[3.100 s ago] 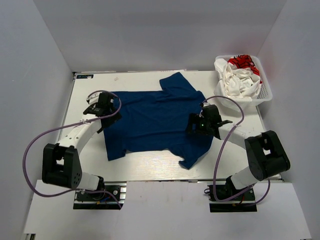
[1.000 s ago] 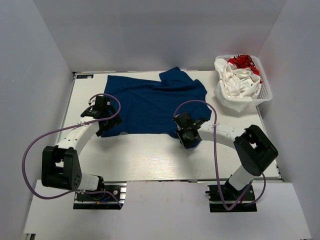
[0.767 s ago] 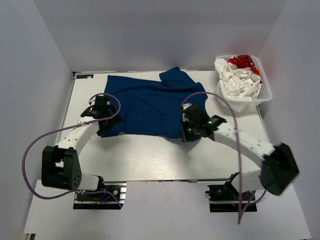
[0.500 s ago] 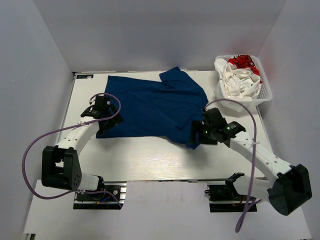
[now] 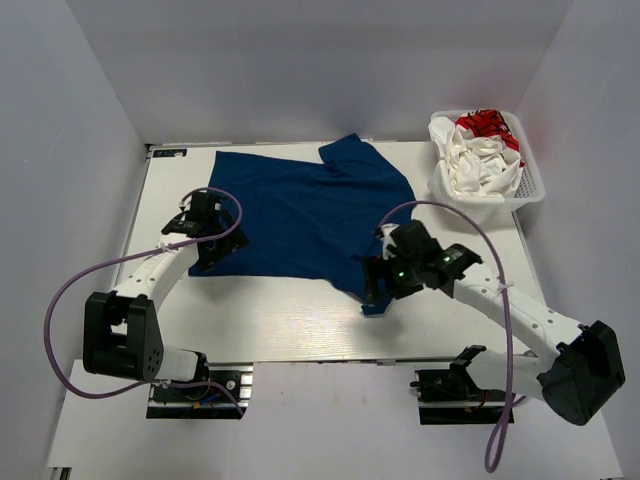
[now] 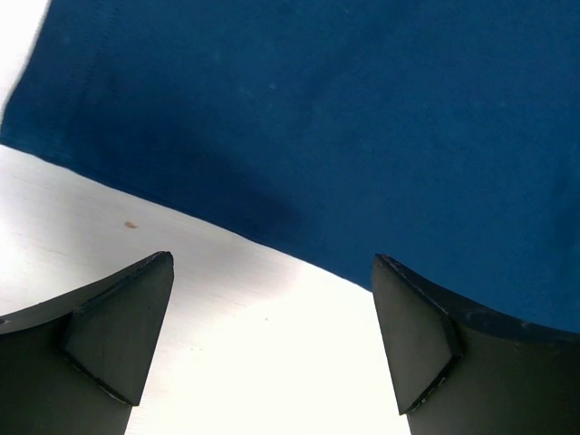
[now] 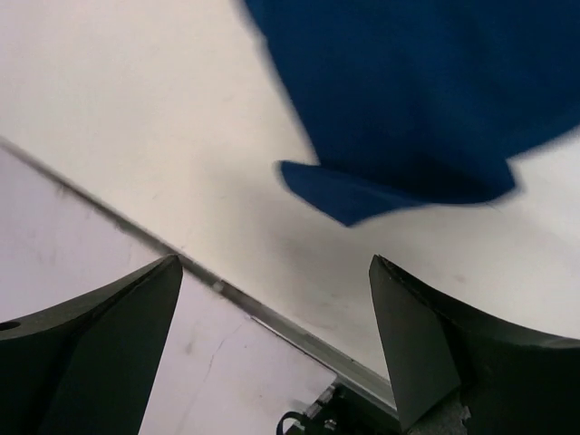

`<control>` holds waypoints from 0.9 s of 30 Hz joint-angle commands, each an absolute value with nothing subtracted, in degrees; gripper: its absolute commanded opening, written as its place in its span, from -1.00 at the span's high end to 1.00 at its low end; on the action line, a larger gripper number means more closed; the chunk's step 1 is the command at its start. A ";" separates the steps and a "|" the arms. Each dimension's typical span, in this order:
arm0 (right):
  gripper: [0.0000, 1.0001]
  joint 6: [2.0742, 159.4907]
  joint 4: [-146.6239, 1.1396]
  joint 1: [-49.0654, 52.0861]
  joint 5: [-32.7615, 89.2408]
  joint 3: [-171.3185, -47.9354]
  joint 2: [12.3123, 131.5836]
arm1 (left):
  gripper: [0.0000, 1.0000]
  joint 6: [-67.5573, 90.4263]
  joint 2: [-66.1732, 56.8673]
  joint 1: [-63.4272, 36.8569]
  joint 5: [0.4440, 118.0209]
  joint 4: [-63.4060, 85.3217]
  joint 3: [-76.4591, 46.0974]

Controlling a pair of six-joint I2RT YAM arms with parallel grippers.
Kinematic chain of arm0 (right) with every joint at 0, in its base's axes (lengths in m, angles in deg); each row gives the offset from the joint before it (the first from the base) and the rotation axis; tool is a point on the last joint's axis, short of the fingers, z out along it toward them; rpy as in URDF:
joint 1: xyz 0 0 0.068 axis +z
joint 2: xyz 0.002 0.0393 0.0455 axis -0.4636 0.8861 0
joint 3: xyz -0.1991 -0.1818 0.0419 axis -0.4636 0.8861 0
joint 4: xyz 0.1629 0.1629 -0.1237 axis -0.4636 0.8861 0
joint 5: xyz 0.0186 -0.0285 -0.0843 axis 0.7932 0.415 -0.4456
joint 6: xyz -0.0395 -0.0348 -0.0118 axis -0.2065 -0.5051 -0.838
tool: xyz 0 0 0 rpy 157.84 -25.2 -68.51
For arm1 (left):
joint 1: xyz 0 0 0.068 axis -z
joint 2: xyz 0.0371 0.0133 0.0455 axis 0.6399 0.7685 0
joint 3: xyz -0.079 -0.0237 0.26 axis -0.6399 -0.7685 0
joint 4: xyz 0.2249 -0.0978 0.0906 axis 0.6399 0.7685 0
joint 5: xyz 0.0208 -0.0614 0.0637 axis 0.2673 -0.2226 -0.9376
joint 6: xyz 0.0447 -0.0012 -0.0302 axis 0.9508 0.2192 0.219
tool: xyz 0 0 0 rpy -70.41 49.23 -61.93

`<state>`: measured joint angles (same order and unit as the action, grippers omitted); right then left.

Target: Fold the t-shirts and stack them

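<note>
The royal blue t-shirt (image 5: 300,215) lies spread on the white table (image 5: 280,320), with one sleeve corner trailing toward the near edge. My left gripper (image 5: 208,252) is open and empty at the shirt's near left edge; in the left wrist view the gripper (image 6: 272,335) is over bare table just short of the blue cloth (image 6: 317,118). My right gripper (image 5: 373,285) is open and empty above the trailing sleeve corner (image 7: 362,195); in the right wrist view the gripper (image 7: 272,344) holds nothing. The white t-shirt with the red print (image 5: 478,150) is bunched in the basket.
The white mesh basket (image 5: 535,190) stands at the back right corner of the table. The table's near edge (image 7: 227,290) runs in front of my right gripper. Grey walls enclose the left, back and right sides.
My right arm swung out to the right and front, and its gripper now sits nearer the front edge. The shirt's near right corner shifted toward the back. The left arm has not moved.
</note>
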<state>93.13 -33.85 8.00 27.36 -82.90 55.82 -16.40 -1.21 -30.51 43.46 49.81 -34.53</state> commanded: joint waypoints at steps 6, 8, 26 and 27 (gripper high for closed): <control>-0.73 80.20 -38.80 23.26 13.24 -81.89 66.35 | -1.00 -15.92 -4.65 -30.12 51.40 46.11 -39.71; -0.73 82.56 -36.09 23.71 5.59 -82.50 72.74 | -1.00 -15.92 -4.65 -29.59 52.73 45.49 -39.71; 1.00 83.55 -49.25 15.56 1.62 -106.48 84.80 | -1.00 -13.03 3.96 -29.58 48.51 46.72 -31.19; 1.00 85.29 -49.17 14.75 0.14 -113.03 86.39 | -1.00 -13.02 5.27 -29.59 48.51 46.72 -30.67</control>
